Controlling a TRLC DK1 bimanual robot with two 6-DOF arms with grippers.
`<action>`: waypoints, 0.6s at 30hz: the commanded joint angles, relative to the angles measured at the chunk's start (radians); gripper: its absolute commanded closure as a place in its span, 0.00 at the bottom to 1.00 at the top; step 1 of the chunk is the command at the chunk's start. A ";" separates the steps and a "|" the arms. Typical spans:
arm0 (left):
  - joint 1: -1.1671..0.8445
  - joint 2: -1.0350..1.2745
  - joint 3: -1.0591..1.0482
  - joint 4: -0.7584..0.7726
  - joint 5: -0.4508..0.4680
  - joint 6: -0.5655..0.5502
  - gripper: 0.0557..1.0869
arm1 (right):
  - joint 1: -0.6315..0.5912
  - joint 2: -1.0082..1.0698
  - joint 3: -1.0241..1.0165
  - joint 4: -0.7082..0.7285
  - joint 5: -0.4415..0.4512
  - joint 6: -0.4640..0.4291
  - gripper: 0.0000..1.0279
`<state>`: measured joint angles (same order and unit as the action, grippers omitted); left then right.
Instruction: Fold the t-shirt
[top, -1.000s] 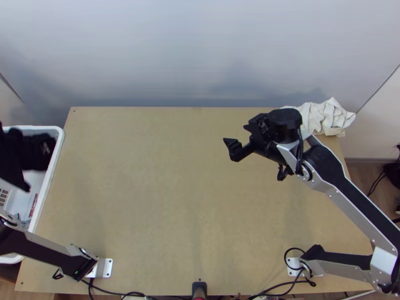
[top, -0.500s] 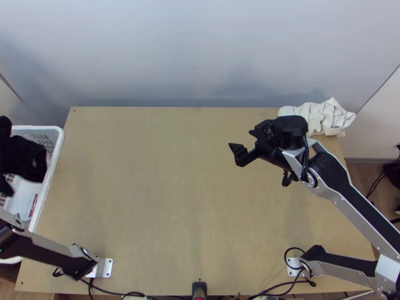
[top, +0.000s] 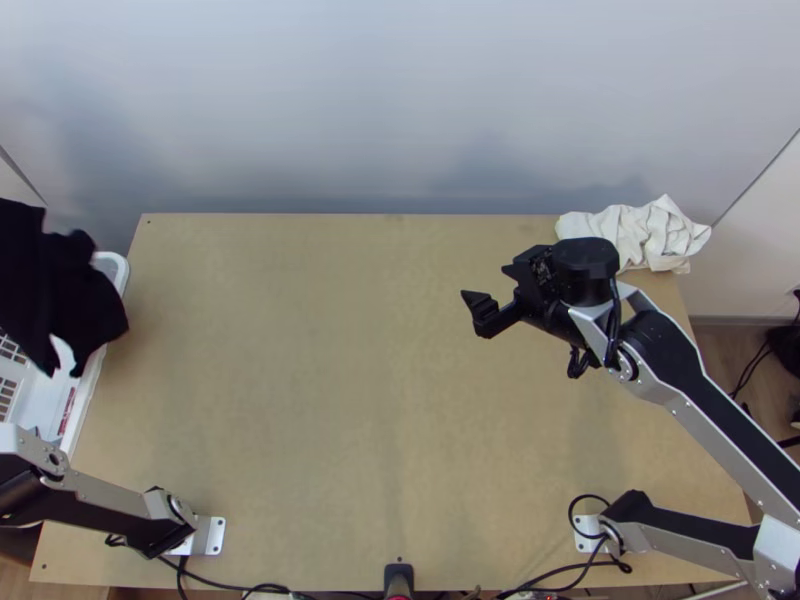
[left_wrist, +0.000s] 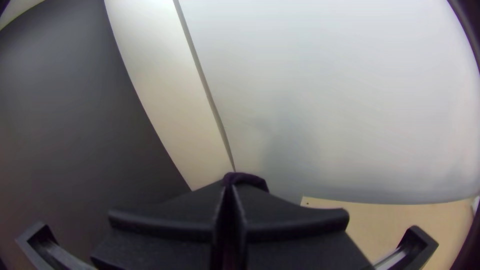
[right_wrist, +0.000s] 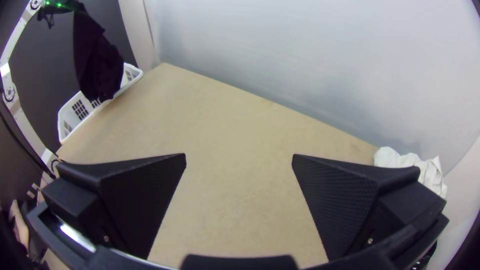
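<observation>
Where you look to the left side of the top view, your dark t-shirt (top: 88, 300) hangs above the white basket (top: 84, 405), its lower part reaching across the basket's rim toward the counter (top: 300, 400). Your left hand (left_wrist: 230, 189) has its fingers brought together on the garment, and you can make out a small fold of dark cloth poking out at the fingertips in the left wrist view. From the right wrist view, you see the shirt drop from that hand in a long, loose, gathered bundle, neither spread nor folded, its bottom beside the rim. You have the right hand (top: 488, 282) over the right half of the counter, its fingers wide apart with nothing between them. Beyond that hand, at the far right corner of your counter, a white cloth (top: 645, 235) lies crumpled. Inside the basket, you can spot a small red label on its side wall.
</observation>
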<state>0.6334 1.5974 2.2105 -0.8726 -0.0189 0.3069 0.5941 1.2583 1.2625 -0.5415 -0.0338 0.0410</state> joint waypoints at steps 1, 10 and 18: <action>-0.067 -0.027 -0.018 -0.094 -0.052 0.021 0.96 | 0.000 -0.005 -0.005 0.000 0.000 0.000 0.04; -0.212 -0.119 0.003 -0.279 0.033 -0.022 0.96 | -0.007 -0.020 -0.017 0.000 0.000 -0.003 0.04; -0.250 -0.281 0.054 -0.009 0.208 -0.137 0.96 | -0.017 -0.053 -0.064 0.000 0.000 0.000 0.04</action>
<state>0.4202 1.4425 2.2395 -1.0534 0.0589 0.2550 0.5846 1.2297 1.2316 -0.5419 -0.0338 0.0372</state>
